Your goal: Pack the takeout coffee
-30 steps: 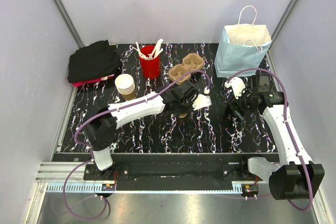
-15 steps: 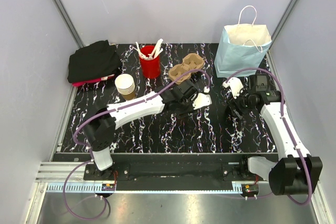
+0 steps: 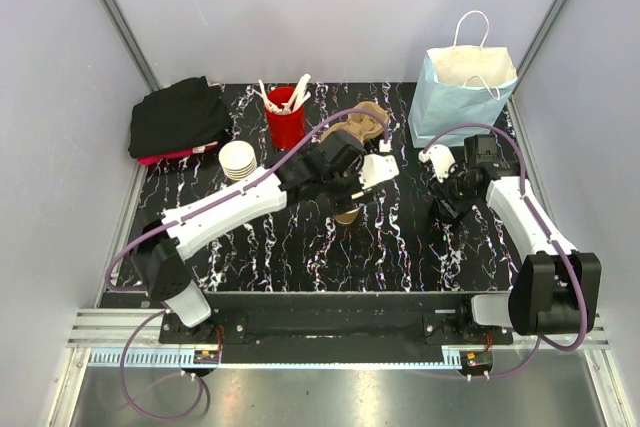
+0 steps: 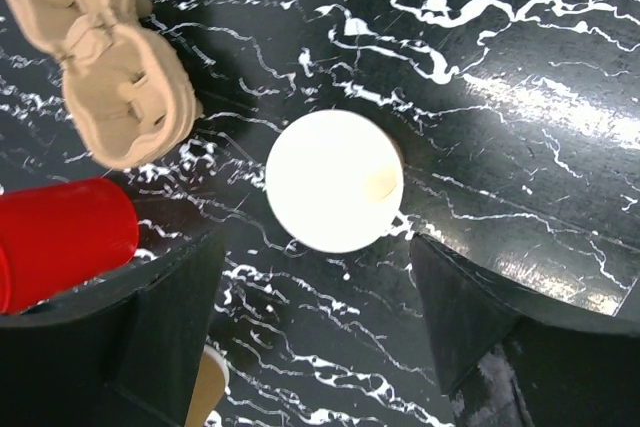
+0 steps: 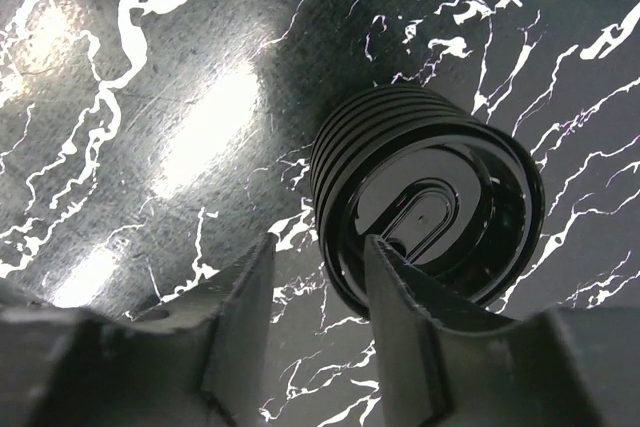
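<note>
Releasing: left jaws have gone from clamped to wide apart in the last second. The cup [image 4: 335,180] stands upright below them, touching neither.
Left arm: it [image 3: 230,209] has lifted straight up, leaving the cup where it was set.
Cup place: on the desk [image 3: 300,247], about midway between the left and right edges and slightly nearer the near edge. Its white inside faces up and looks empty.
Right jaws: part closed and narrowing over the same second, they straddle the near rim of the black lids [image 5: 430,207]. Bare desk shows between one finger [image 5: 240,317] and that rim, so they are apart and not yet clamped.
Lids place: stacked toward the right edge, well apart from the cup.
Around: the carrier [image 4: 115,77] lies just beyond the cup toward the far edge, with the red cup [image 4: 60,242] beside it. The bag [image 3: 460,97] stands at the far right corner, mouth up.
Meaning: the cup seems parked for capping, and the right side looks set to take a lid. Nothing is in the carrier or bag yet, so packing is at an early stage.
Risk: a light paper cup standing free could tip or slide when a lid is pressed on.
</note>
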Robot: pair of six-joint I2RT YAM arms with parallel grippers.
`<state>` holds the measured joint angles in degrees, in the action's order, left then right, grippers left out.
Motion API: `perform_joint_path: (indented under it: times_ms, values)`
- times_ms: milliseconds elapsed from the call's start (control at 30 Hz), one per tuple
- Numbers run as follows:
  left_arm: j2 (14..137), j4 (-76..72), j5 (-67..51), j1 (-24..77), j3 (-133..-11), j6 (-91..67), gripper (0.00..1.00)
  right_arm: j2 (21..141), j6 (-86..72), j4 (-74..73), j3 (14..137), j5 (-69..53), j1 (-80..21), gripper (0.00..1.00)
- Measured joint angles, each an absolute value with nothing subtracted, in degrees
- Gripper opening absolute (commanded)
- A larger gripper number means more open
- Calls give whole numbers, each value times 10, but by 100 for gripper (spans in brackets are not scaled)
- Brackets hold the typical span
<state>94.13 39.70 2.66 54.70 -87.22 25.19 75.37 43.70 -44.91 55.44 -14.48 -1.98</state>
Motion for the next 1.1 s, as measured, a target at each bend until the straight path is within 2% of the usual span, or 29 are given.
perform_joint_path:
  times_ms: [200, 367, 667, 1100]
  values:
    - [919, 415, 31, 529, -873, 250, 82, 757, 437, -442, 553, -144, -20, 27]
    - [908, 422, 35, 517, -873, 249, 82, 757, 436, -439, 552, -142, -20, 18]
    - [904, 429, 35, 516, -873, 250, 83, 750, 431, -442, 555, -140, -20, 13]
    - [904, 429, 44, 518, -873, 280, 83, 703, 418, -508, 642, -177, -20, 13]
